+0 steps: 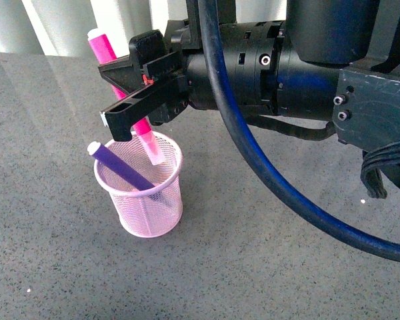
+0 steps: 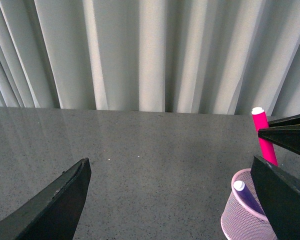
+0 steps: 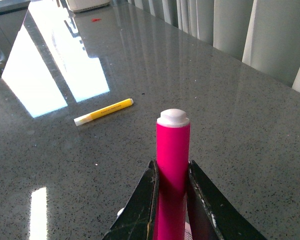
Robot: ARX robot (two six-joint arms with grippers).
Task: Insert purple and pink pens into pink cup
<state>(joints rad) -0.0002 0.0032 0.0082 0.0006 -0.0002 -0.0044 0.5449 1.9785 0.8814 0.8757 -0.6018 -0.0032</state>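
The pink cup [image 1: 147, 200] stands on the grey table, a pale pink mesh holder. The purple pen [image 1: 120, 167] leans inside it, white end up and to the left. My right gripper [image 1: 130, 100] is shut on the pink pen [image 1: 103, 47], held tilted over the cup; its lower end [image 1: 152, 150] dips inside the rim. In the right wrist view the pink pen [image 3: 172, 150] stands clamped between the fingers [image 3: 140, 205]. In the left wrist view the cup [image 2: 242, 215], purple pen [image 2: 245, 192] and pink pen [image 2: 262, 137] show. My left gripper [image 2: 175, 200] is open and empty, away from the cup.
A yellow marker [image 3: 104, 111] lies on the grey table further off in the right wrist view. White curtains [image 2: 150, 55] hang behind the table's far edge. The right arm and its blue cable [image 1: 267, 173] fill the upper right of the front view.
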